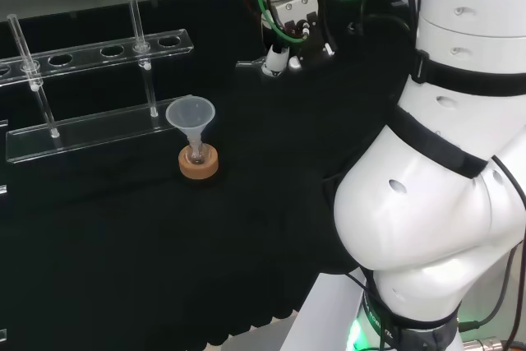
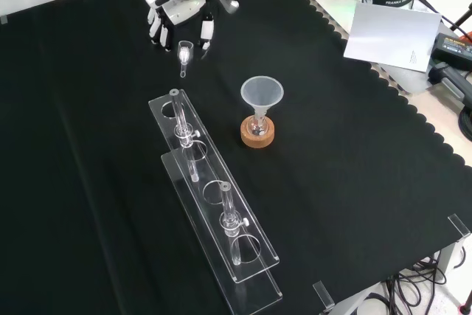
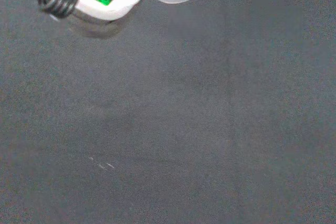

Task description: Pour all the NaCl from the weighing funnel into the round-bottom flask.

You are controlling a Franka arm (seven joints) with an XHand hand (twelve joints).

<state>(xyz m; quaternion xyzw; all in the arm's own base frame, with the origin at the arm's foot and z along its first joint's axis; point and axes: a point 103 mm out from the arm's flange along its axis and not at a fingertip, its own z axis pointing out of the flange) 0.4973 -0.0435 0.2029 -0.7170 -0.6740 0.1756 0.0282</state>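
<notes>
1. Front view: the table (image 2: 354,182), draped in black cloth, carries a clear tube rack (image 2: 214,197) running down the view's middle.
2. The hand (image 2: 177,7) sits at the view's top; its fingers (image 2: 207,31) point down around the weighing funnel (image 2: 184,54). Whether they pinch it cannot be told.
3. A plastic funnel (image 2: 261,96) stands in the round-bottom flask (image 2: 257,127) on a cork ring (image 2: 257,136), well apart from the hand and nearer the camera.
4. Risk, as a judgement: tipping the weighing funnel before it is over the plastic funnel would scatter salt on the cloth; a bump could topple the top-heavy flask.
5. Hard to make out: the salt itself and the flask's clear body.
</notes>
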